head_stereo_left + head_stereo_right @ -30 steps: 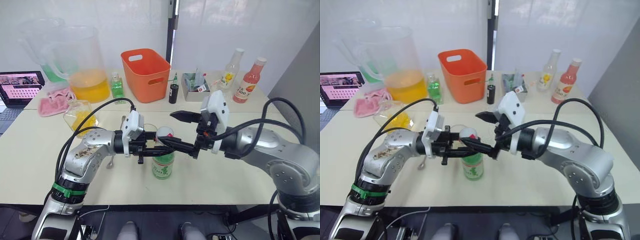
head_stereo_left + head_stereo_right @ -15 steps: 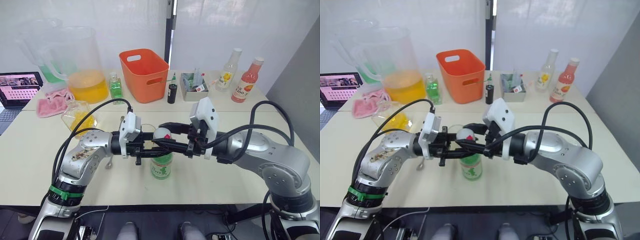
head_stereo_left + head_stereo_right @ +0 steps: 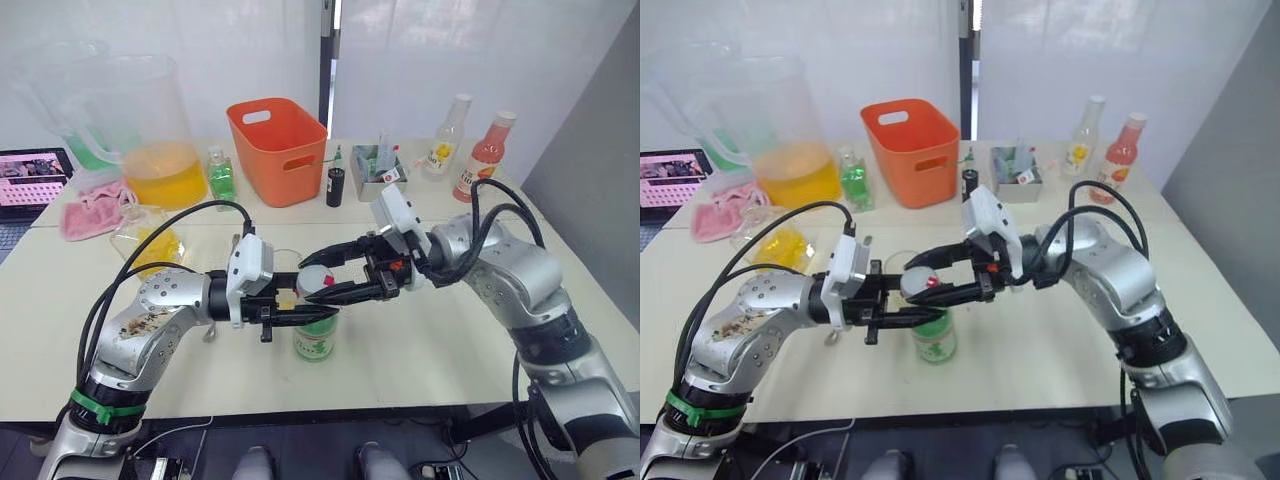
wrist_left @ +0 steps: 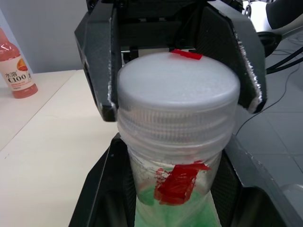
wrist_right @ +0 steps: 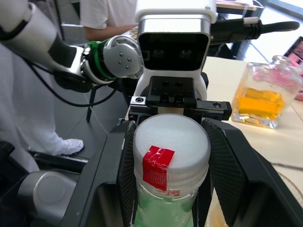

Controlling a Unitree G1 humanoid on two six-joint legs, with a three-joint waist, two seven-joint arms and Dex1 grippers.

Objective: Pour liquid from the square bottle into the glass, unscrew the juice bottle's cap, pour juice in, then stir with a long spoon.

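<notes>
1. Neck of the juice bottle (image 3: 316, 335) is hidden in the head views by the fingers of the left gripper (image 3: 325, 315), which are clamped on it below the cap (image 4: 177, 90)
2. Fingers of the right gripper (image 3: 312, 277) are on either side of the cap; whether they touch it cannot be told
3. Rim of the glass (image 3: 283, 263), at about 10 o'clock from the juice bottle, is partly covered by the left gripper
4. Square bottle (image 3: 145, 238) is seen at 9 o'clock of the table (image 3: 450, 330), holding yellow liquid (image 5: 259, 103)
5. Orange basket (image 3: 273, 147), a large pitcher (image 3: 150, 130) and two further bottles (image 3: 484, 155) are ranged along 12 o'clock
</notes>
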